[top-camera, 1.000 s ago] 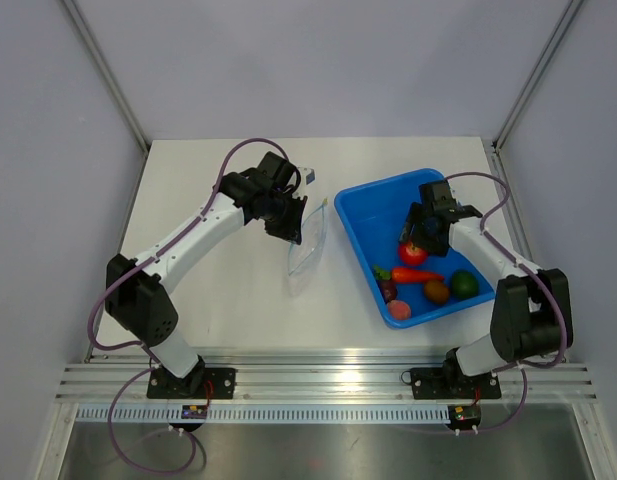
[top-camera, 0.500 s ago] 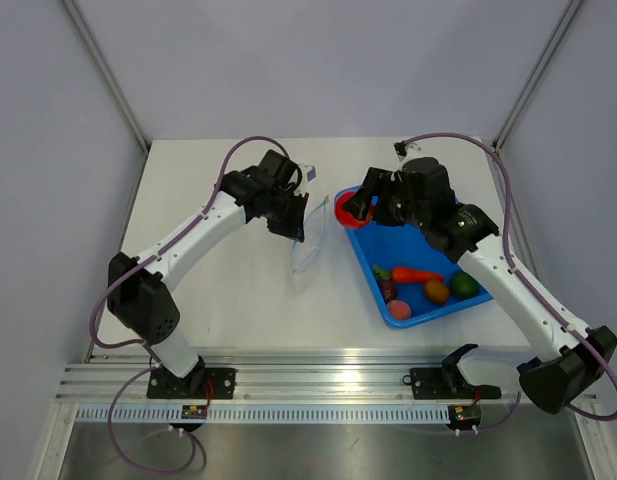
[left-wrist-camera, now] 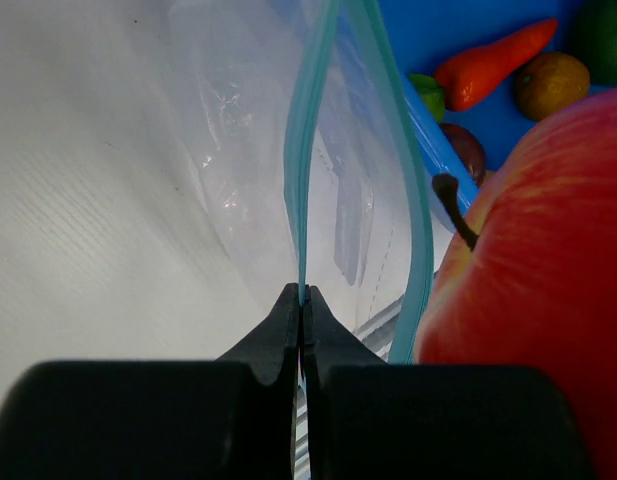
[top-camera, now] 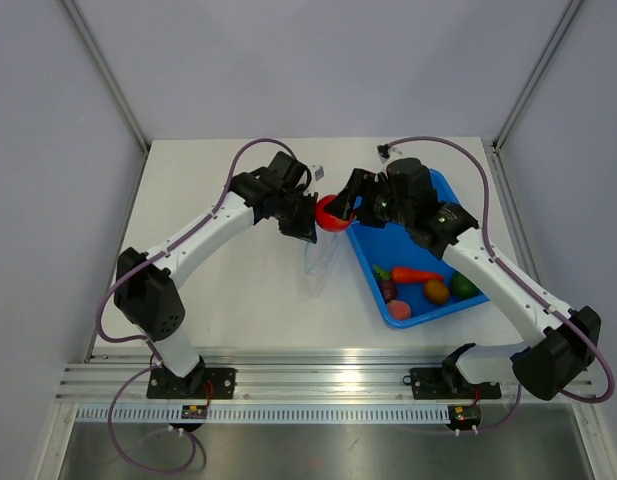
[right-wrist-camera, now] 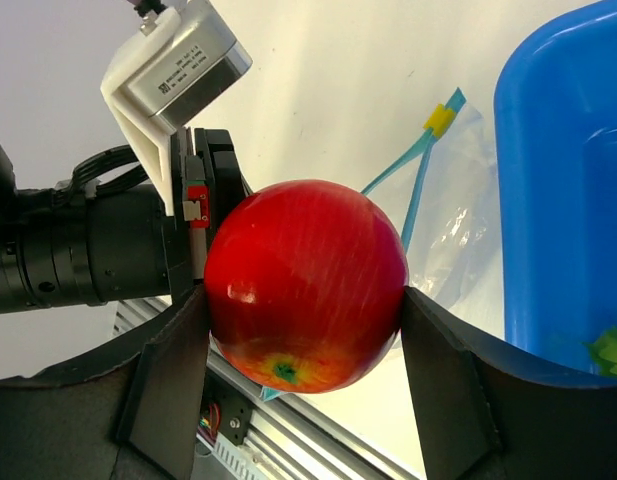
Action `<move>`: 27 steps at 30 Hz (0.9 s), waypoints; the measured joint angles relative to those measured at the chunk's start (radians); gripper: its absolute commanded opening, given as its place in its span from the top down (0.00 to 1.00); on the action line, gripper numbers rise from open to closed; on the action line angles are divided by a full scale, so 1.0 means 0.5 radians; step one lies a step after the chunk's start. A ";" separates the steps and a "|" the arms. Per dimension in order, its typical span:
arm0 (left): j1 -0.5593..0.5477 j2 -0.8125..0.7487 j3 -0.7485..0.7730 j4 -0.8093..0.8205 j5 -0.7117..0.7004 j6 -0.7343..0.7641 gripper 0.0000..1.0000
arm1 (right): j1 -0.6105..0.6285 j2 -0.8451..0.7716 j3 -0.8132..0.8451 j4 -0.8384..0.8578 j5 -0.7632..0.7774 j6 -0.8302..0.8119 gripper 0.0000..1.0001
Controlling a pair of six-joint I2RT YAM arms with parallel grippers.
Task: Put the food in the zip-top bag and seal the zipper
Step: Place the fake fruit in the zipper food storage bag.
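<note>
The right gripper [top-camera: 345,207] clamps a glossy red toy apple [right-wrist-camera: 305,270] between its two black fingers, jaws spread wide around it. Just ahead, the left gripper [left-wrist-camera: 301,308] is pinched tight on one lip of the small clear crinkly zip-top bag [left-wrist-camera: 243,170], right at its thin teal-blue zipper strip [left-wrist-camera: 306,130]. The other lip bows out toward the apple, so the mouth stands parted. The apple is at that mouth, not yet inside. A clean drop probably means centring the apple over the gap, then carrying it past both strips before letting go, without pushing the free lip shut. Behind the right gripper, the rigid blue plastic tray [right-wrist-camera: 558,180] holds an orange toy carrot [top-camera: 416,274] and other pieces.
</note>
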 measured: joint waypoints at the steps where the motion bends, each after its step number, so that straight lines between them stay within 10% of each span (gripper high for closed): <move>1: 0.005 0.000 0.002 -0.004 -0.004 -0.009 1.00 | 0.002 0.000 -0.015 0.019 -0.005 0.011 0.52; 20: -0.010 0.001 0.026 0.068 0.140 -0.040 1.00 | 0.031 0.214 -0.223 -0.095 0.128 0.032 0.52; 27: -0.012 0.001 0.027 0.085 0.177 -0.039 1.00 | 0.078 0.259 -0.166 -0.205 0.184 -0.040 0.12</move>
